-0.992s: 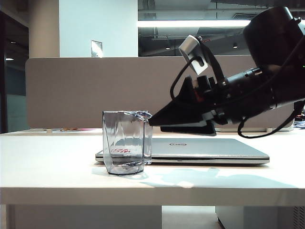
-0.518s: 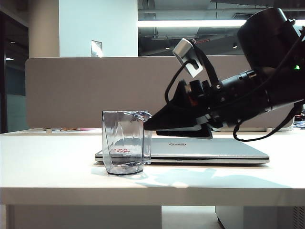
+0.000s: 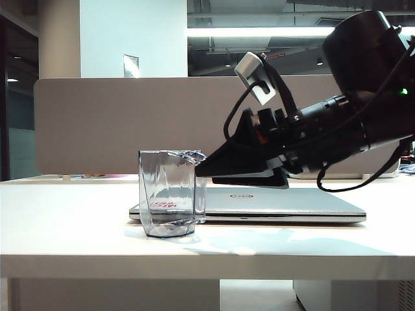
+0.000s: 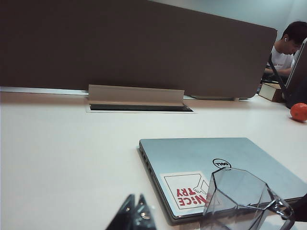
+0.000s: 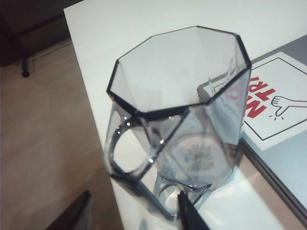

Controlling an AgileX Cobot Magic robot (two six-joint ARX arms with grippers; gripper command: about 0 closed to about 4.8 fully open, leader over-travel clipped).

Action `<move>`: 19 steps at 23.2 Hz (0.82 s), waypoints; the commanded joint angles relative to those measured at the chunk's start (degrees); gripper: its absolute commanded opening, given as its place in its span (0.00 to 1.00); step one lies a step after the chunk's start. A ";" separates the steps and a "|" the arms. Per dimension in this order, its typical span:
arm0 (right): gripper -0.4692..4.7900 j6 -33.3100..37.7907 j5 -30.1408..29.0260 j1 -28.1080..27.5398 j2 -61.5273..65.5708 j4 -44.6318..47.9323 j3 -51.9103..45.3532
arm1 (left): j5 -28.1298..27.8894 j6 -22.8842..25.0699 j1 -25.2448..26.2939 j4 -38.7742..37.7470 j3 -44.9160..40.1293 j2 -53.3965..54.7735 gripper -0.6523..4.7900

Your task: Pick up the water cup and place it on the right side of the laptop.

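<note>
Upright, the clear grey faceted water cup (image 3: 167, 193) shows a handle

Black right arm (image 3: 363, 103); matte pointed claw (image 3: 202, 168); looping black cables; silver-grey wrist camera; green indicator light.

A white table (image 3: 65, 233) carries an orange ball (image 4: 299, 111). A grey partition panel (image 3: 130, 123) stands behind. A seated person (image 4: 287, 48) is visible beyond.

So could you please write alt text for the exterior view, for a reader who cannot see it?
A clear grey-tinted faceted plastic cup stands upright on a pale table, before the left end of a closed silver laptop. From the right, the black right gripper reaches its open jaws to the cup's handle.
</note>
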 commanded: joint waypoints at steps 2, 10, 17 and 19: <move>0.55 -0.13 -0.13 0.07 -0.24 0.68 0.28 | 0.15 0.72 -0.11 0.15 6.08 9.46 0.11; 0.55 0.04 -0.09 0.11 -0.24 1.05 0.31 | 3.91 3.72 -0.15 3.87 12.98 27.41 0.11; 0.55 0.04 0.09 -0.11 -0.24 0.09 0.28 | 9.55 4.81 -12.31 7.08 13.29 43.28 0.11; 0.55 0.04 0.11 -0.24 -0.24 0.09 0.28 | 5.57 7.06 -19.89 9.68 13.35 47.43 0.11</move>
